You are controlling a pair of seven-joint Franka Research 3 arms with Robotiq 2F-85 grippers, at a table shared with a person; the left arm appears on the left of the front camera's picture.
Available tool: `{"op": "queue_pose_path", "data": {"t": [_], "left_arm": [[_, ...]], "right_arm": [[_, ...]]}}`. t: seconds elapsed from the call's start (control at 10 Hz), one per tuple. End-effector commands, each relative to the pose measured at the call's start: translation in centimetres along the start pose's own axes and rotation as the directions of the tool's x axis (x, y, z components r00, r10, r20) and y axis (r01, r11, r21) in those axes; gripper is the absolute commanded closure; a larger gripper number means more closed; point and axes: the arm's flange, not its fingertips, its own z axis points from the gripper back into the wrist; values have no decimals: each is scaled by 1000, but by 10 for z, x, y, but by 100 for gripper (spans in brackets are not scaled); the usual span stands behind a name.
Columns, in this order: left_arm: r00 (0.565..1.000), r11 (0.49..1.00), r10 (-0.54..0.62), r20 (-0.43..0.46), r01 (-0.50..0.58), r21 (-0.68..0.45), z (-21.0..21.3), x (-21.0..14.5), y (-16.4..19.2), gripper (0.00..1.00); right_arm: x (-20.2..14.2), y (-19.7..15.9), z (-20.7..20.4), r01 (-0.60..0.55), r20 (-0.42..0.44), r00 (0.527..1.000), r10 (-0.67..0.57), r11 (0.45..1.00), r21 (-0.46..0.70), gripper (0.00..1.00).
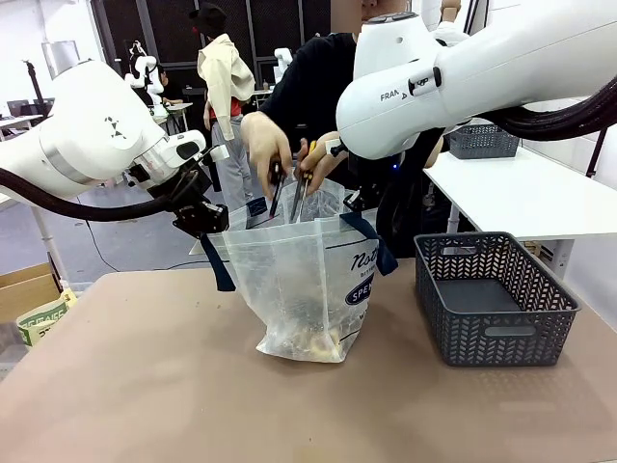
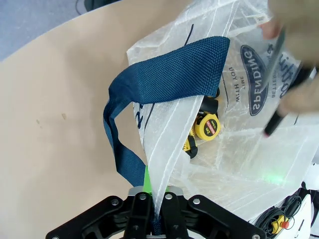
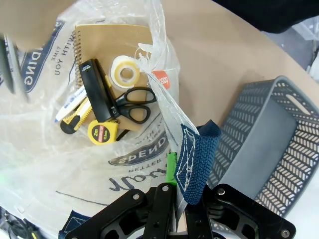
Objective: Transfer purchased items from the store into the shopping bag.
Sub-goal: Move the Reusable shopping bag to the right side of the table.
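Plastic bag (image 1: 289, 280) | L fingers (image 2: 141, 211) closed on rim | R fingers (image 3: 160, 206) same

Bright, even indoor light. A soft shadow lies under the shopping bag (image 1: 299, 280) on the tabletop (image 1: 145, 386). The person's hand (image 2: 299, 30) is motion-blurred, upper right of the left wrist view.

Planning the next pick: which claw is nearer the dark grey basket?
Right. The right claw grips the shopping bag at the rim beside the dark grey basket; the left claw grips the opposite rim, farther off.
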Motion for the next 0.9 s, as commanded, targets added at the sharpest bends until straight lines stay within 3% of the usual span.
{"op": "queue_pose_path", "data": {"t": [0.0, 0.8], "left_arm": [[1000, 1000, 1, 5, -1, 2, 3, 0, 1, 100], [1000, 1000, 1, 5, -1, 2, 3, 0, 1, 100]], "right_arm": [[0, -1, -1, 2, -1, 1000, -2, 1000, -1, 100], [0, -1, -1, 2, -1, 1000, -2, 1000, -1, 100]]}}
